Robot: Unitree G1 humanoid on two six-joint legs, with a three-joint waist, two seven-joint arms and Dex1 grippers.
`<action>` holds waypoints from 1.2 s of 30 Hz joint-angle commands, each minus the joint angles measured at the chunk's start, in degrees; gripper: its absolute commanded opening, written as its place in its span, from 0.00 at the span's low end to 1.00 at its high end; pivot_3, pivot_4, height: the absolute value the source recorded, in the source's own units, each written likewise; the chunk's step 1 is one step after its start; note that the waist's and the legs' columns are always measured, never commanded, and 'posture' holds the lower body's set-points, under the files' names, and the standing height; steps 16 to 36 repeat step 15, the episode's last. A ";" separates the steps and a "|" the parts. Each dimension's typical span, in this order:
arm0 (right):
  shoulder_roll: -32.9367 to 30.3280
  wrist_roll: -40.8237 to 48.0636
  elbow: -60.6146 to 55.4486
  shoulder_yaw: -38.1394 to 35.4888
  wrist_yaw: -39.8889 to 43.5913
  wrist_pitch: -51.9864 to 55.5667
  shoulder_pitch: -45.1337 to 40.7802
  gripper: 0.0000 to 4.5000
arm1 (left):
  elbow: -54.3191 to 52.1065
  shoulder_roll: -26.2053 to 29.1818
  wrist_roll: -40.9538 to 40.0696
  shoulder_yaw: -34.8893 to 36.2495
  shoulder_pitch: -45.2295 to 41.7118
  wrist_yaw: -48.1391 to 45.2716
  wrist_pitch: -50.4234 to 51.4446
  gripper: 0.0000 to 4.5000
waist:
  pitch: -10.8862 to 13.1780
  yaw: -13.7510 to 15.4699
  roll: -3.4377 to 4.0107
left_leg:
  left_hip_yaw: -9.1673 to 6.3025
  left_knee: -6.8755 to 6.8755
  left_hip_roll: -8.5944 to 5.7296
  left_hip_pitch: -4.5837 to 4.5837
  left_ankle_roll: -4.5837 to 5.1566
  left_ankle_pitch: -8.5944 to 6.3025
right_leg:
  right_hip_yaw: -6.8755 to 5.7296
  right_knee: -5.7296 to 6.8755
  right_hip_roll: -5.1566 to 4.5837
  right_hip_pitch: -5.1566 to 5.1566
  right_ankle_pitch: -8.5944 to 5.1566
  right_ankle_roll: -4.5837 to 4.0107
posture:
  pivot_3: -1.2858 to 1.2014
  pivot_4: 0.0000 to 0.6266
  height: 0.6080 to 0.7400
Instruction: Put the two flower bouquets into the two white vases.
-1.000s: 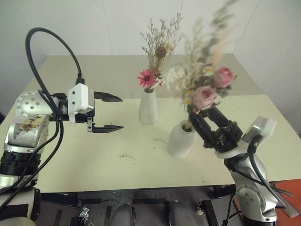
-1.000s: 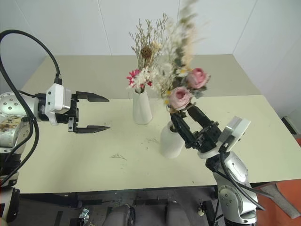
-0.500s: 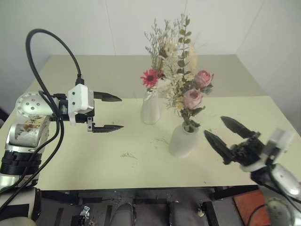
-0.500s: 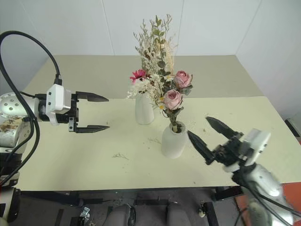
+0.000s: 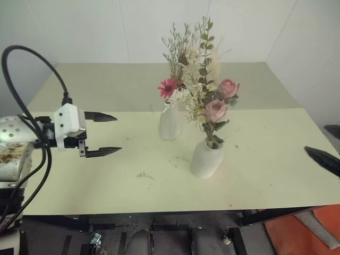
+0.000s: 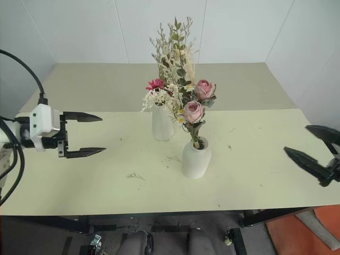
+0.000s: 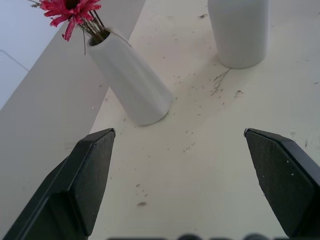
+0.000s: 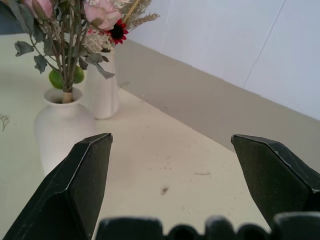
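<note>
The tall slim white vase stands mid-table and holds the tan dried bouquet with its magenta daisy. Just in front and to its right stands the rounder white vase, with the pale pink rose bouquet upright in it. My left gripper hangs open and empty over the table, well left of both vases. At the table's right edge, far from the round vase, my right gripper is open and empty. The left wrist view looks at the tall vase, the right wrist view at the round one.
The vases stand on a pale yellow table that butts against a beige table behind. Small dried plant crumbs lie in front of the vases. A white wall closes off the back and the right side.
My right gripper let go of the rose bouquet, opened and swung far out to the right. The roses settled upright in the round vase. My left gripper drifted a little left.
</note>
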 commanded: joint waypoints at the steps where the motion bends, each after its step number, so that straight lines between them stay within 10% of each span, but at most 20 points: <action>1: -3.30 -2.37 4.01 -3.84 1.11 0.44 -1.83 0.99 | -2.01 1.76 -1.13 3.38 1.37 1.17 0.58 1.00 | 0.00 0.00 0.00 | 0.01 0.00 0.00 0.01 0.00 0.00 | 0.00 -0.01 0.00 0.02 0.00 0.00 | 0.52 0.24 1.00; 36: -1.12 -6.26 2.98 -0.21 2.52 0.80 -4.15 0.99 | -5.97 2.29 -0.98 4.84 5.18 5.01 2.68 1.00 | 0.00 0.05 0.00 | 0.02 -0.03 0.01 0.01 0.00 0.00 | 0.01 -0.02 0.00 0.00 -0.01 0.01 | 0.52 0.24 1.00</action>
